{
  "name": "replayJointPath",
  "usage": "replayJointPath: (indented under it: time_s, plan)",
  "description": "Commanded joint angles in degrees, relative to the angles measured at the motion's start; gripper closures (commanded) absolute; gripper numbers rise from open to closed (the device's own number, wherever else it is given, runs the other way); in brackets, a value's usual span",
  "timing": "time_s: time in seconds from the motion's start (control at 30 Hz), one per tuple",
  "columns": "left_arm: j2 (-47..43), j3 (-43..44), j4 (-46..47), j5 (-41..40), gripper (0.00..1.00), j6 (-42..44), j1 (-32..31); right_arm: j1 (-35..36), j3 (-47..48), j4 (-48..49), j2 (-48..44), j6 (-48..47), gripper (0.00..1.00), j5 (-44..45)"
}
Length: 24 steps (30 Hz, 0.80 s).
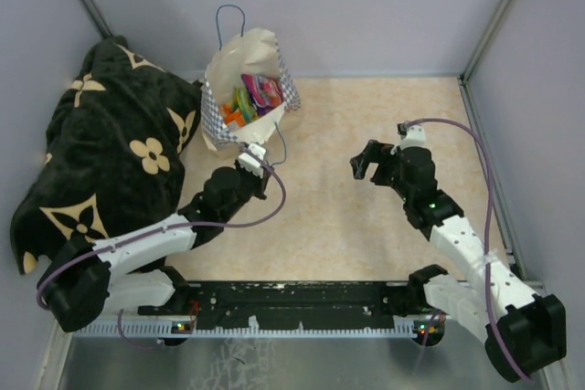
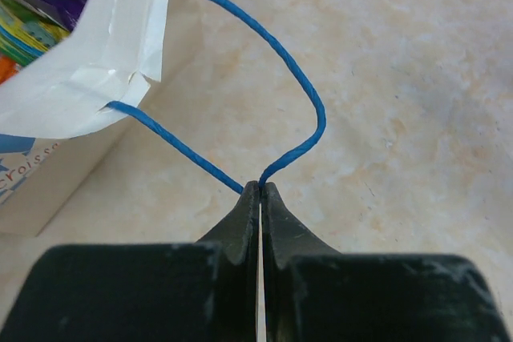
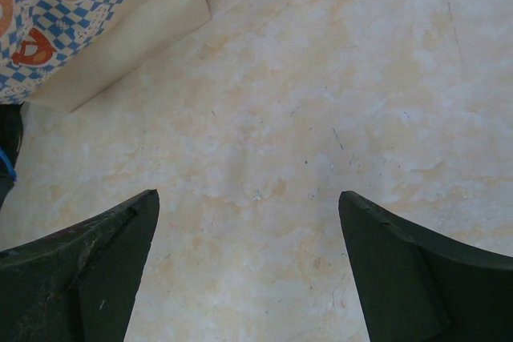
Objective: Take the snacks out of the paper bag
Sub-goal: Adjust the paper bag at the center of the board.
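Observation:
The paper bag stands open at the back of the table, with blue-and-white checkered sides and a cream inside. Several snacks, orange, green and pink-purple packets, lie inside it. My left gripper is at the bag's near side, shut on the bag's near blue cord handle. In the left wrist view the jaws pinch the cord loop well above the table, with the bag's rim and some snacks at upper left. My right gripper is open and empty over bare table, to the right of the bag.
A black blanket with cream flower motifs is heaped at the left, touching the bag. Grey walls close the table at the back and sides. The bag's second blue handle sticks up against the back wall.

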Motion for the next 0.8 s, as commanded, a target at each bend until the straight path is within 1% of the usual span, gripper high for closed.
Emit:
replayJointPath:
  time_s: [0.0, 0.13, 0.23, 0.4, 0.47, 0.57, 0.77]
  plan:
    - [2.24, -2.73, -0.15, -5.94, 1.00, -5.10, -5.59, 0.48, 1.15, -0.35, -3.12, -2.03, 0.05, 2.96]
    - [2.75, -4.57, -0.86, -7.47, 1.00, -7.47, -8.52, 0.48, 0.61, 1.68, -2.36, -1.70, 0.05, 2.51]
    - [1.45, -6.14, -2.18, -7.14, 1.00, -10.12, -9.73, 0.48, 0.63, 3.59, -0.84, -1.21, 0.05, 1.91]
    - [-1.69, -8.41, -4.05, -3.27, 1.00, -13.27, -10.61, 0.59, 0.90, 5.06, 1.14, -0.98, 0.04, 0.08]
    - [-2.23, -8.94, -5.28, -2.93, 1.00, -14.56, -10.90, 0.55, 0.88, 5.26, 1.27, -1.14, 0.04, -0.13]
    - [-2.42, -10.12, -5.87, -1.81, 1.00, -15.64, -11.16, 0.52, 0.50, 5.38, 0.89, -1.50, 0.04, -0.44]
    - [-2.08, -11.16, -5.36, 4.15, 1.00, -17.88, -12.21, 0.54, 0.49, 4.59, 0.38, -2.08, 0.03, -0.53]
